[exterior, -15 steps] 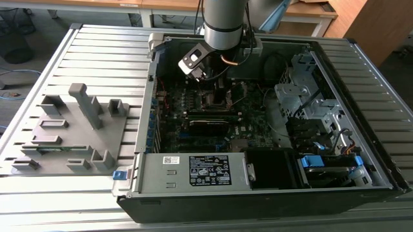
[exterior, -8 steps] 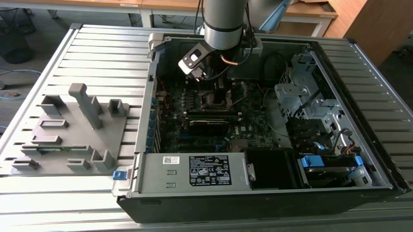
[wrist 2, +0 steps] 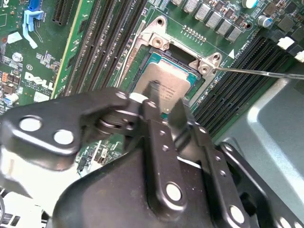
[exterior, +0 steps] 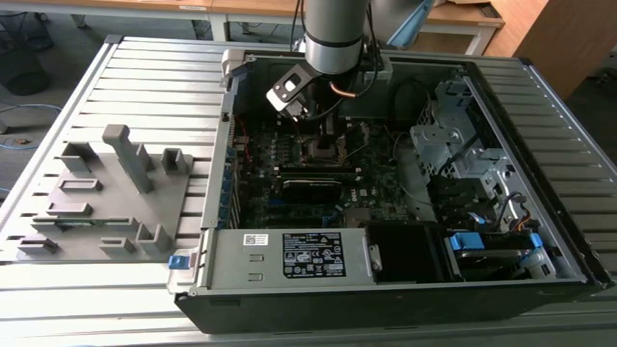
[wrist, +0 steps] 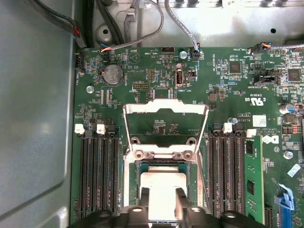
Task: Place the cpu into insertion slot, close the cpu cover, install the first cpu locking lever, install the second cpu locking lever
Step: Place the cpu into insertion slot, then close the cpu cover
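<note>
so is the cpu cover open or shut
Open: the cpu cover is swung back clear of the cpu, whose metal top shows uncovered.

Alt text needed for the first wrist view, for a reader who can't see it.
The gripper is at the cpu, which sits in the socket of a green motherboard. The silvery cpu cover is swung open beyond it, with dark memory slots on both sides.

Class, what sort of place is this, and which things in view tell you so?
Probably a robotics lab or workshop: a robot arm reaches into an open computer case lying on a slatted metal table, with wooden desks behind.
</note>
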